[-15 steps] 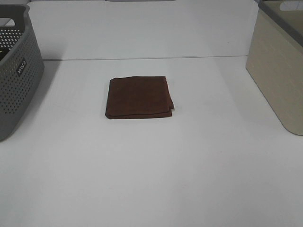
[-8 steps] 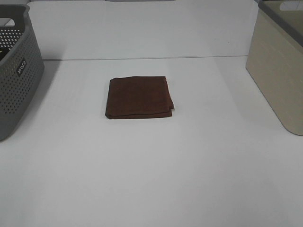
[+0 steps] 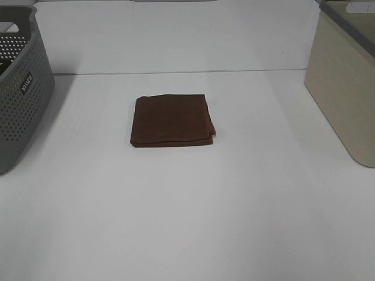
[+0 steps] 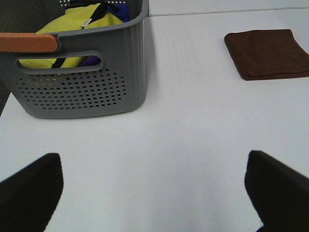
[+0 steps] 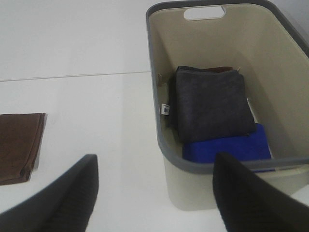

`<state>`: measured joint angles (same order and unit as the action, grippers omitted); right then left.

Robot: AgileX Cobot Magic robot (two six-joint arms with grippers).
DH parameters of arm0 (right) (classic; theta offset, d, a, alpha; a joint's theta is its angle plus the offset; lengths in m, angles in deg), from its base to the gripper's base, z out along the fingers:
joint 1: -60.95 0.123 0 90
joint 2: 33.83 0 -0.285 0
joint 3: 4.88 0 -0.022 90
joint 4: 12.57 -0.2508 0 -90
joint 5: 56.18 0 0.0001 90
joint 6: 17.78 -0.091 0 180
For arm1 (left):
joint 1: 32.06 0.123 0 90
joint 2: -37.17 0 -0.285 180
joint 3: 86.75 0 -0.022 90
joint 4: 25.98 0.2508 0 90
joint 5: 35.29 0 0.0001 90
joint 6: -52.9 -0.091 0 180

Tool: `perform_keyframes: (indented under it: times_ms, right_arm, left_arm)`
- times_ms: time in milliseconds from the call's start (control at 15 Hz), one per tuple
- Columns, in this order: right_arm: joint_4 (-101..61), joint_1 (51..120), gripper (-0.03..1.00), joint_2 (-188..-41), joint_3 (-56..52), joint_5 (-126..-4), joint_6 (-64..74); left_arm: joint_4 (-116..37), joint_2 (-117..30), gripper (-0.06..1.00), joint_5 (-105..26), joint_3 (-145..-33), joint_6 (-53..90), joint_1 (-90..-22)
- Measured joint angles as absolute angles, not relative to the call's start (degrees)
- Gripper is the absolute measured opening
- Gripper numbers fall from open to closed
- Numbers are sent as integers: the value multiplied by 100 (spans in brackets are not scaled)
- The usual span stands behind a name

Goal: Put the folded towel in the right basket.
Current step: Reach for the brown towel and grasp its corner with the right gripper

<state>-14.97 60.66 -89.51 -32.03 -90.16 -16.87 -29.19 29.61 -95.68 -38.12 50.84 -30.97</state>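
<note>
A folded brown towel (image 3: 172, 120) lies flat on the white table at the middle of the exterior view. It also shows in the left wrist view (image 4: 268, 53) and at the edge of the right wrist view (image 5: 18, 146). The right basket (image 3: 345, 88) is beige with a grey rim (image 5: 166, 140) and holds a dark grey towel (image 5: 211, 102) and a blue towel (image 5: 227, 147). My left gripper (image 4: 154, 193) is open over bare table, well short of the towel. My right gripper (image 5: 154, 193) is open, close to the beige basket. Neither gripper shows in the exterior view.
A grey perforated basket (image 3: 17, 88) stands at the left and holds yellow and blue cloth (image 4: 77, 29). It has an orange handle (image 4: 29, 42). A seam in the table runs across behind the towel.
</note>
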Motion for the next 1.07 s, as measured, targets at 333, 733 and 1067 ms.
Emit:
perform_keyframes:
  times_ms: [333,733,1067]
  right_arm:
    - [-2145,6066,65,-11845,-1060,-9039,-1188]
    - [-3342,6181,65,-13844,545,-9600,78]
    - [-3377,7218,65,-15185,1278,-9909,227]
  left_arm:
    - [-2919,2961,97,-9568,-3812,5084,-3097]
    - [-2919,2961,97,-9568,-3812,5084,-3097]
    - [-2919,2961,97,-9568,-3812,5084,-3097]
